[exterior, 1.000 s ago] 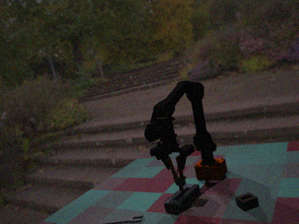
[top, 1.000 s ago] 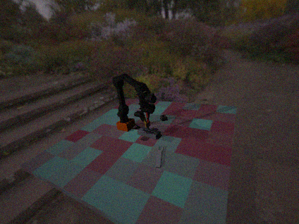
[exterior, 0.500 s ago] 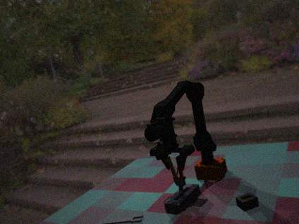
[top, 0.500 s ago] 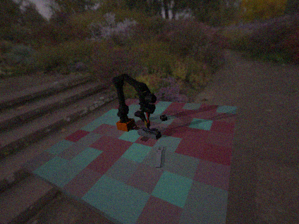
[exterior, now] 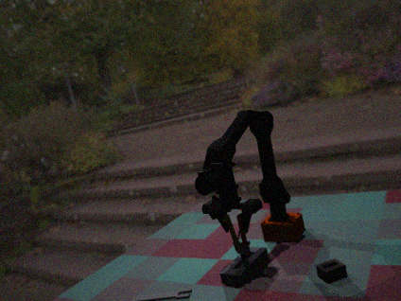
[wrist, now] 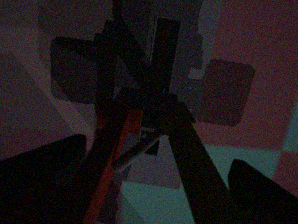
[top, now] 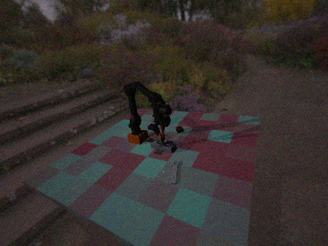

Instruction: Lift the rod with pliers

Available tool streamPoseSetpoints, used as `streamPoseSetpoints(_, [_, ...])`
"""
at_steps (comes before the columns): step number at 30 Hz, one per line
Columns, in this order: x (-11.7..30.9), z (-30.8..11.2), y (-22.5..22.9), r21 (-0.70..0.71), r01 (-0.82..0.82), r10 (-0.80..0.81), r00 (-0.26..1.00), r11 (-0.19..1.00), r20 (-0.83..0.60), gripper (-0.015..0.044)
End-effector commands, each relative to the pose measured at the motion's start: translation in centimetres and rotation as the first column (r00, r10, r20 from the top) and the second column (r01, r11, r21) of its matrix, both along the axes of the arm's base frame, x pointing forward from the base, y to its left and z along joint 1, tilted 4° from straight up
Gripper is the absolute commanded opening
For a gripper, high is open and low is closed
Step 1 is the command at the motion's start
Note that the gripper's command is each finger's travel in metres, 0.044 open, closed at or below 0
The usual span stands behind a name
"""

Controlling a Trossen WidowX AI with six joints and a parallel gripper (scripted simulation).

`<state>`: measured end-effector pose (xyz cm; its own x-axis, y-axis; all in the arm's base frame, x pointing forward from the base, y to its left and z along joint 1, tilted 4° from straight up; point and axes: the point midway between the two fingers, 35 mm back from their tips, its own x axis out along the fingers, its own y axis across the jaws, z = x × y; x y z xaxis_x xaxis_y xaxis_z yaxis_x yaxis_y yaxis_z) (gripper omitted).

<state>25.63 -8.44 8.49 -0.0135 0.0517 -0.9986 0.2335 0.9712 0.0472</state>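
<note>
Channel block (top: pixel 171 148) (exterior: pixel 229 277) (wrist: pixel 189 97), grey, long axis slanting across the exterior view; rod indistinct. Locking pliers (top: pixel 162 135) (exterior: pixel 242 248) (wrist: pixel 199 172), near-upright, jaws down at the channel, handles apparently gripped between spread fingers (top: pixel 152 127) (exterior: pixel 249 207). Orange base (top: pixel 133 138) (exterior: pixel 283 233), behind.

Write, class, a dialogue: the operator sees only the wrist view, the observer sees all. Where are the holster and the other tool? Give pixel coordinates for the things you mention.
Operator: I see the locking pliers (top: pixel 162 136) (exterior: pixel 231 232) (wrist: pixel 197 180). Where's the holster?
Observer: The dark holster (top: pixel 179 129) (exterior: pixel 331 272) stands apart from the channel block (top: pixel 170 148) (exterior: pixel 232 278) (wrist: pixel 187 92).
Operator: And the other tool?
Observer: A flat, grey fork-ended tool (top: pixel 174 174) (exterior: pixel 170 295) lies farther from the orange base (top: pixel 136 138) (exterior: pixel 284 233) than the block does.
</note>
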Motion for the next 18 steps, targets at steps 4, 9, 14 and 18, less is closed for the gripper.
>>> streamPoseSetpoints(4, [-0.1,-0.9,0.2,0.006,0.007,-0.007,1.000,1.000,-0.001,0.0320])
streamPoseSetpoints(9, [-0.1,-1.4,0.2,0.006,0.007,-0.007,1.000,1.000,-0.001,0.0320])
streamPoseSetpoints(14, [-0.1,-1.9,0.2,0.006,0.007,-0.007,1.000,1.000,-0.001,0.0320])
streamPoseSetpoints(18, [-0.1,-2.2,0.2,0.006,0.007,-0.007,1.000,1.000,-0.001,0.0320])
